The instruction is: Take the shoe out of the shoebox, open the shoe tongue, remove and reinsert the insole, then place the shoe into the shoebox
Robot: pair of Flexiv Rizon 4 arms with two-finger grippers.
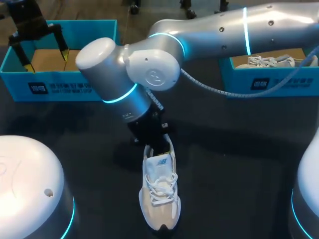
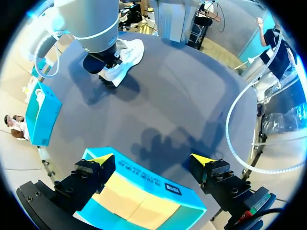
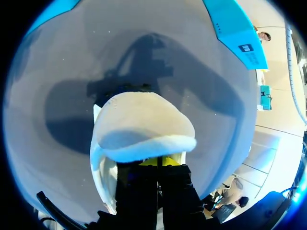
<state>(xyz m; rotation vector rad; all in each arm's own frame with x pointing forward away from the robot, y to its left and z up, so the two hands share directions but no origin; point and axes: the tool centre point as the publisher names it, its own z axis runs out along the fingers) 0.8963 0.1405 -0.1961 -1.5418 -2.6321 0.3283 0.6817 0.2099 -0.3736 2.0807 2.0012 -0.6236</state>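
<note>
The right gripper (image 3: 158,162) is seen closed: its two yellow tips are drawn almost together and are pressed from both sides on the heel end of the white shoe (image 1: 159,189). In the right wrist view a pale, rounded part of the shoe is seen directly ahead of the tips; whether this is the heel itself or the insole cannot be told. From the gripper the shoe is laid out lengthwise on the dark table (image 1: 239,149), resting on its sole with the laces uppermost and the toe at the end farthest from the gripper. The right arm (image 1: 214,30) is stretched past the middle of the table, and the heel is covered by its wrist in the head view.

The left gripper (image 2: 153,160) is held wide open, with nothing between its fingers. It is poised above an open blue shoebox (image 2: 144,179), and no contact with the box is seen. Only the plain cardboard floor is shown inside this shoebox. The shoe and the right gripper are found well ahead of the left gripper, across a bare stretch of table.

A second blue box (image 1: 269,77) is placed well apart from both grippers, under the upper part of the right arm. Another white shoe (image 1: 269,61) with loose laces is lying in it.
</note>
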